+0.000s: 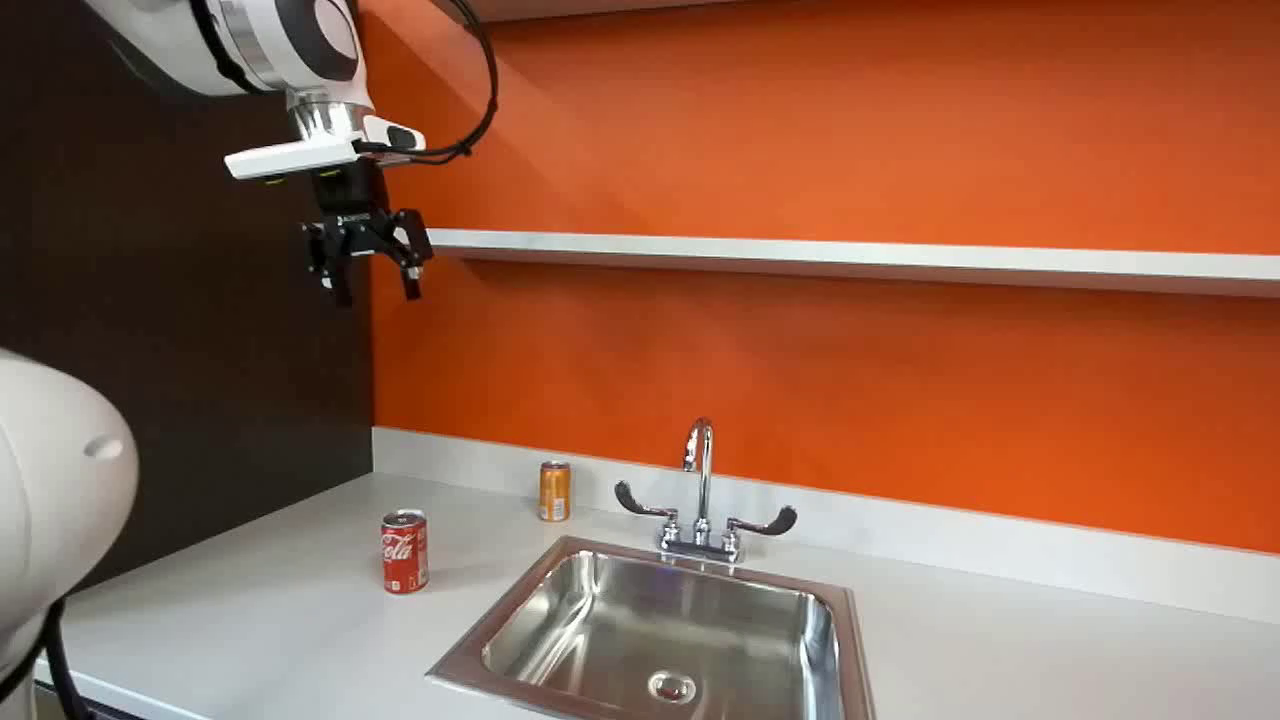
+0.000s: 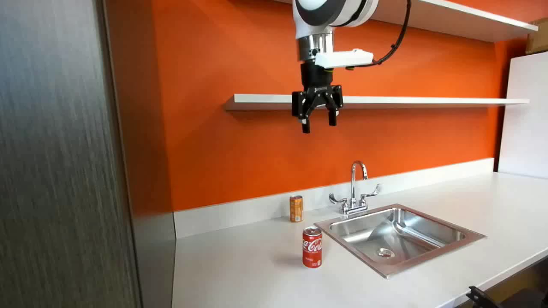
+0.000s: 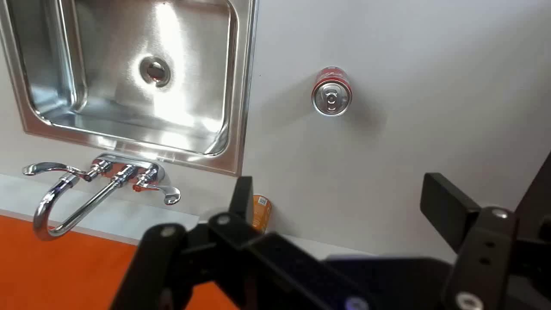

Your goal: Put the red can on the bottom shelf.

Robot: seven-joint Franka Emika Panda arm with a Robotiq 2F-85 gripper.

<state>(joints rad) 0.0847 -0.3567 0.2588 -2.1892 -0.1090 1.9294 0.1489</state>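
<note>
two cans upright on the table (image 1: 250, 610), and there's the red can (image 1: 405, 560) out in front, white lettering round its side, parked between nine and ten o'clock of the steel sink (image 1: 650, 625) in an exterior view. the orange can (image 1: 555, 492) stands there at the red can's two o'clock, farther back near the orange wall (image 1: 820, 370), the pair well apart. look up! at about twelve o'clock over the red can, in both exterior views, hangs the claw (image 2: 319, 123), and it's gaping: fingers (image 3: 450, 209) spread wide, broad gap between them, tips pointing down. the white arm (image 1: 170, 45) holds it from eleven o'clock in an exterior view. in an exterior view the claw overlaps the bottom shelf (image 2: 428, 101), that long pale board with its ends out at nine and three o'clock, and a higher shelf (image 2: 445, 23) sits up at two. over to the wrist view: the red can shows its silvery lid and pull tab, at twelve o'clock of the gap between the fingers; from that can, the sink lies at nine o'clock, the orange can at seven, partly hidden behind a finger.
</note>
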